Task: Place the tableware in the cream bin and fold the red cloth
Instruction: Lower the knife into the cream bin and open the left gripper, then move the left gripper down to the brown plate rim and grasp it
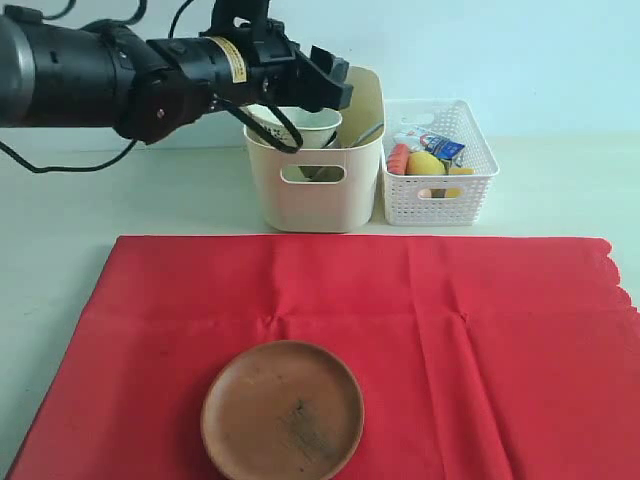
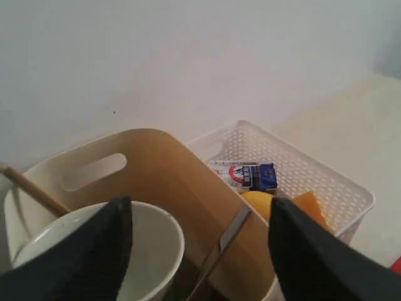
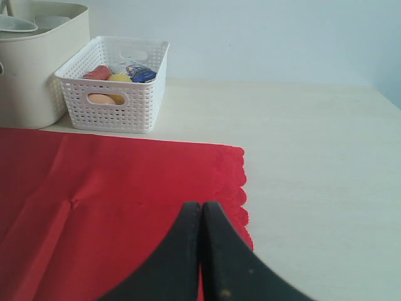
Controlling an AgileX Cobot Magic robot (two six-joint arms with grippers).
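My left gripper [image 1: 336, 80] hangs open over the cream bin [image 1: 312, 195], nothing between its fingers [image 2: 113, 232]. Inside the cream bin [image 2: 94, 170] stand a white bowl [image 2: 153, 248], a silver knife [image 2: 229, 233] leaning on the wall, and a wooden stick [image 2: 31, 188]. The round brown plate [image 1: 282, 412] lies on the red cloth [image 1: 450, 330], near its front edge. The cloth is spread flat, its scalloped edge to the right. My right gripper [image 3: 201, 208] is shut and empty, held well above the table; the exterior view does not show it.
A white perforated basket [image 1: 440, 190] stands right of the cream bin and touches it. It holds a lemon [image 2: 257, 202], a blue-white carton [image 2: 250, 175] and other food pieces. Bare cream table [image 3: 313, 157] lies right of the cloth.
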